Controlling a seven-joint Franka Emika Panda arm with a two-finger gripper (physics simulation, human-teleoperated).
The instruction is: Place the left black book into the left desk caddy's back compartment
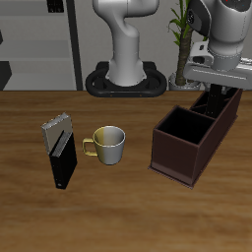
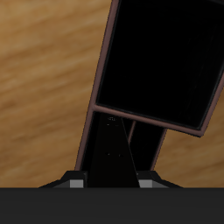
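The left desk caddy (image 1: pixel 183 157) is a dark brown open box with a black inside, near the table's edge. My gripper (image 1: pixel 219 89) hangs right over its back compartment (image 1: pixel 227 110), the section with taller slanted walls. It is shut on the left black book (image 1: pixel 218 100), which stands upright with its lower end down inside that compartment. In the wrist view the slim black book (image 2: pixel 112 156) runs from between my fingers into the narrow section, and the caddy's large square section (image 2: pixel 162 61) lies beyond it. The compartment's floor is hidden.
A second black book with a speckled pale top (image 1: pixel 61 153) stands on the other side of the table. A cream mug (image 1: pixel 107 144) sits between it and the caddy. A potted plant (image 1: pixel 181 39) stands behind the table.
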